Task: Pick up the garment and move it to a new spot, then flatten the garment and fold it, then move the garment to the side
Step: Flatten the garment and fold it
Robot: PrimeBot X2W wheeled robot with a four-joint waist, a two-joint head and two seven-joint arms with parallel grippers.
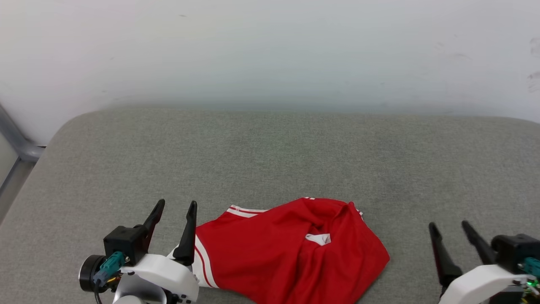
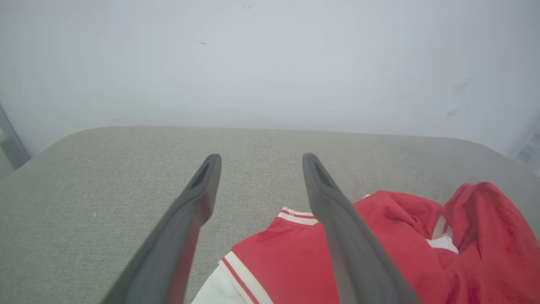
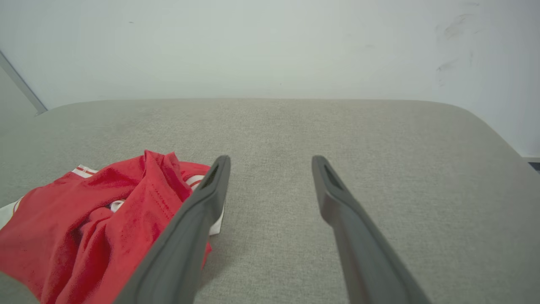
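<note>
Head view: garment (image 1: 291, 249) lies crumpled on the grey cushion (image 1: 270, 156), at the cushion's near edge, roughly mid-width. Long axis runs side to side along that near edge. The end with striped white trim points to the cushion's left side, the bunched red folds to its right. A small white patch (image 1: 319, 239) shows in a fold near the middle. Left gripper (image 1: 176, 203) is over the cushion's near-left part, fingers spread wide, nothing between them. Its inner finger sits right at the garment's striped edge; can't tell if it touches. Right gripper (image 1: 449, 224) is over the cushion's near-right part, fingers also wide and empty, apart from the garment. Pale wall (image 1: 270, 50) rises behind the cushion's far edge.
</note>
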